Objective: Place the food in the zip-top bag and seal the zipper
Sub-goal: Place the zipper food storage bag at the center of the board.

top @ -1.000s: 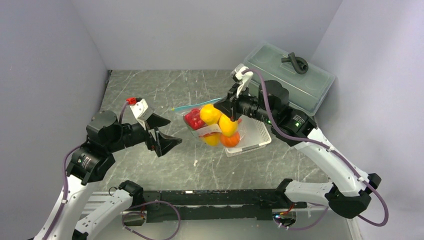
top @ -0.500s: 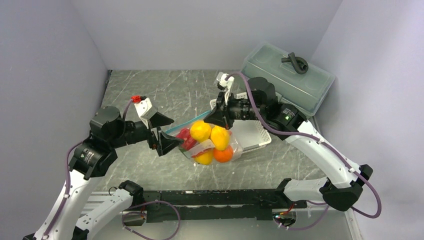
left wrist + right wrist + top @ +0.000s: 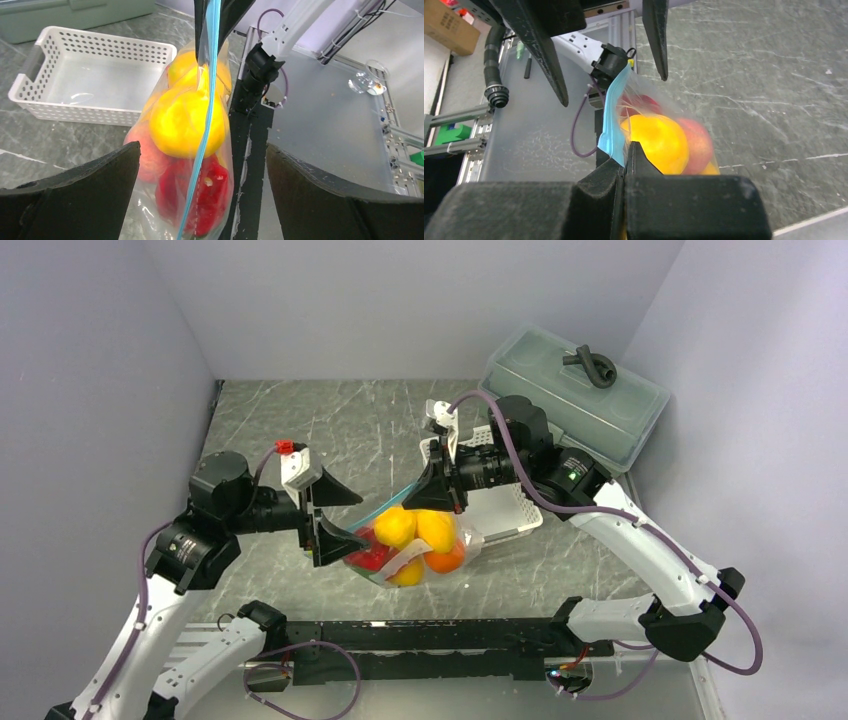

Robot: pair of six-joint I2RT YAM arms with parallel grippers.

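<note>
The clear zip-top bag (image 3: 412,545) hangs from my right gripper (image 3: 432,498), which is shut on one end of the teal zipper (image 3: 385,507). The food is inside the bag: yellow lemons (image 3: 397,526), an orange (image 3: 446,560) and a red pepper (image 3: 368,556). My left gripper (image 3: 358,523) is open, with one finger on each side of the zipper's other end and not touching it. The left wrist view shows the zipper (image 3: 205,115) between the jaws, with a lemon (image 3: 182,120), a peach (image 3: 145,160) and the pepper (image 3: 210,200). The right wrist view shows the pinched zipper (image 3: 613,120).
A white slotted basket (image 3: 512,512) stands just right of the bag, seen bare in the left wrist view (image 3: 30,85). A grey-green lidded box (image 3: 575,395) sits at the back right. A black rail (image 3: 420,640) runs along the front edge.
My right gripper has carried the bag left and down, away from the basket. My left gripper has moved a little toward the front, and its open jaws now straddle the zipper's free end.
</note>
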